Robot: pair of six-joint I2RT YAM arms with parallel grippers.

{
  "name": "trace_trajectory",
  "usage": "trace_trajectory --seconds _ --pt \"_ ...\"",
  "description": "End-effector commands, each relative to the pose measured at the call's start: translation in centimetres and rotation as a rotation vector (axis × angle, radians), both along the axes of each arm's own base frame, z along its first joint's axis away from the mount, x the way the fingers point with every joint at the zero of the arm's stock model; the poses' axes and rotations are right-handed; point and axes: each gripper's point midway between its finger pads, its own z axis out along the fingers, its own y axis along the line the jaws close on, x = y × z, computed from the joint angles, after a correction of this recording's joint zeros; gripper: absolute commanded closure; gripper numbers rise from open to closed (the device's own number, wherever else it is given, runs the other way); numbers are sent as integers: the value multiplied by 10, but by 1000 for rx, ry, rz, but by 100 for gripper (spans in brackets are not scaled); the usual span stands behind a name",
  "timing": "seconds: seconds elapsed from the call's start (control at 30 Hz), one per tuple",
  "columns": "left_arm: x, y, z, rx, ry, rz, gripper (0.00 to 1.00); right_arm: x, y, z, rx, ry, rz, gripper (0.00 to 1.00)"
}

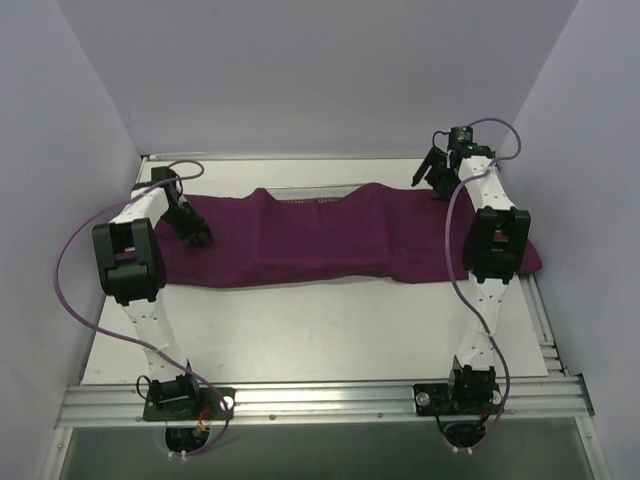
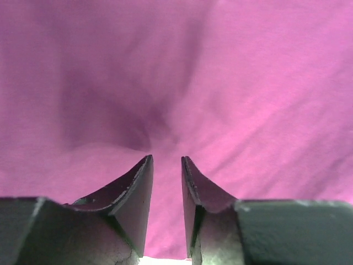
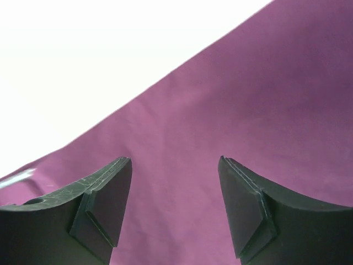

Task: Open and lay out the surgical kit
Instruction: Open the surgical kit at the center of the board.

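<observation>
Lying spread across the table (image 1: 330,330), the purple cloth (image 1: 300,240) covers the mesh tray (image 1: 318,192), only its back rim showing; left gripper (image 2: 166,161) slightly parted, right gripper (image 3: 175,163) wide, both empty above cloth

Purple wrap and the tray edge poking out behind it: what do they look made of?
The purple wrap looks like soft woven cloth with a matte finish, judging by its folds and creases. The tray looks like silvery metal wire mesh: a fine grid shows along its exposed far edge, though only a strip is visible.
</observation>
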Motion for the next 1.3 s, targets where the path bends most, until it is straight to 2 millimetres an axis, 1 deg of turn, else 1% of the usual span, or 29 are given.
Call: trace_trajectory --seconds 0.0,0.07,0.1,0.13,0.17,0.2,0.23,0.27,0.33,0.37,0.4,0.5,0.57,0.6,0.63,0.67,0.7,0.77,0.83,0.9,0.97,1.0,1.03,1.07,1.13,1.17,1.2,1.23,1.27 --pt "30 -10 36 -15 -140 -26 63 10 13 11 40 -15 -31 35" --pt "31 -15 30 -29 -129 -26 66 6 9 7 29 20 -83 38" --pt "30 -17 21 -41 -106 -26 68 3 5 5 6 31 -103 48" --pt "30 -17 16 -44 -95 -23 71 -5 2 -6 -9 59 -110 53" --pt "30 -18 12 -49 -87 -15 78 -8 -2 -2 -25 48 -119 60" --pt "29 -19 2 -61 -62 -12 81 -5 -2 -3 -22 21 -121 83" --pt "27 -19 -5 -64 -37 -9 84 -8 -4 -7 -8 27 -123 97" --pt "26 -18 -9 -61 -20 -3 90 -17 -2 -21 4 57 -119 100" --pt "29 -17 -21 -57 8 0 94 -23 3 -35 34 84 -111 100" --pt "28 -17 -24 -59 19 2 95 -30 4 -51 37 121 -108 100" --pt "32 -16 -27 -61 22 4 95 -33 3 -58 34 131 -109 100" --pt "35 -16 -35 -64 34 10 95 -43 -7 -85 18 179 -121 100" --pt "42 -16 -34 -66 25 12 95 -47 -15 -100 9 204 -136 100" --pt "42 -16 -39 -69 35 14 95 -47 -21 -104 5 209 -147 100" --pt "46 -16 -37 -71 30 11 95 -46 -25 -106 -1 211 -149 100" --pt "47 -15 -39 -68 33 11 95 -48 -29 -115 -8 230 -154 100" --pt "47 -14 -44 -68 42 13 95 -49 -34 -118 -8 243 -161 100" --pt "50 -13 -45 -69 41 14 95 -44 -39 -120 -17 241 -151 100" --pt "52 -12 -50 -70 48 15 95 -35 -46 -115 -33 219 -143 100" --pt "55 -11 -52 -72 44 17 95 -31 -49 -115 -46 212 -108 100" --pt "58 -12 -50 -82 31 17 95 -19 -51 -110 -49 191 -71 100" --pt "60 -13 -47 -88 21 14 95 -23 -49 -108 -36 216 -59 100" --pt "63 -13 -43 -88 6 13 95 -19 -48 -100 -29 201 -52 100" --pt "66 -13 -33 -83 -20 11 94 -15 -46 -90 -23 178 -43 100" --pt "70 -13 -20 -82 -55 9 87 -10 -48 -72 -32 138 -50 98" --pt "73 -13 -4 -79 -92 7 80 -3 -50 -49 -37 72 -58 91" --pt "74 -12 4 -76 -110 6 77 2 -52 -36 -42 30 -70 86" --pt "78 -12 13 -72 -140 8 74 8 -59 -12 -74 -25 -94 80" --pt "81 -13 29 -70 -181 5 72 16 -66 1 -94 -77 -112 68"
